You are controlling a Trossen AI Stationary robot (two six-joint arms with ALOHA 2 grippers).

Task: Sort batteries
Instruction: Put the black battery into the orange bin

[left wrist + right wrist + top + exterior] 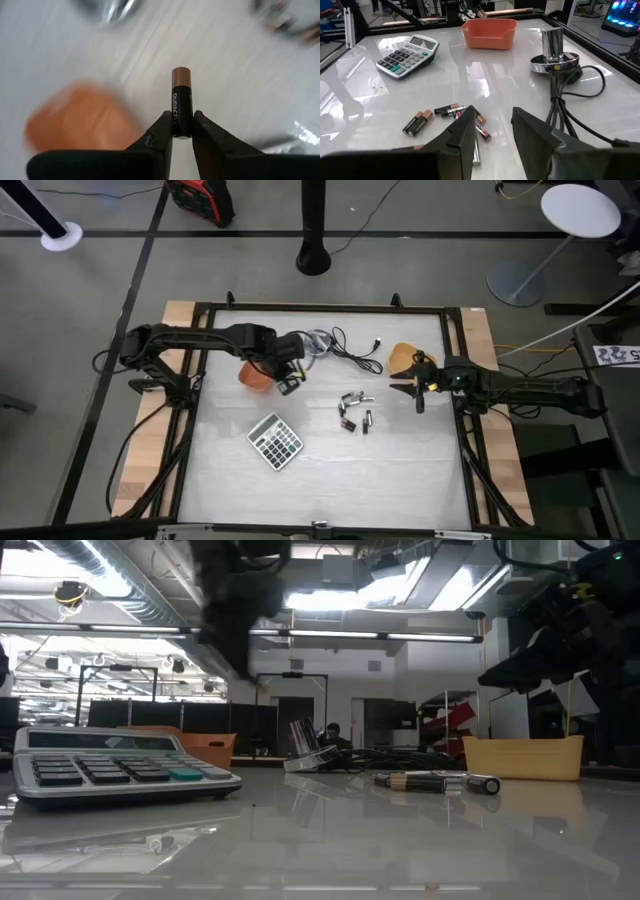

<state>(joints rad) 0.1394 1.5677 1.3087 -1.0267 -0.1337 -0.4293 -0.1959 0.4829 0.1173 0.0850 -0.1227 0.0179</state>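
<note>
Left gripper (pixel 182 137) is clamped on 1 battery (pixel 181 102) by its lower end, copper tip projecting beyond the fingers, evidently carried to the orange bin (pixel 254 375) at the table's left. Remaining batteries (pixel 354 411) lie mid-table. Right gripper (pixel 492 127), fingers apart and empty, waits right of them.

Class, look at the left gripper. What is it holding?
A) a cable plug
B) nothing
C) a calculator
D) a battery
D: in the left wrist view the left gripper has its fingers closed on the lower end of a black and copper battery, which stands up between them, with the orange bin blurred beyond it.
</note>
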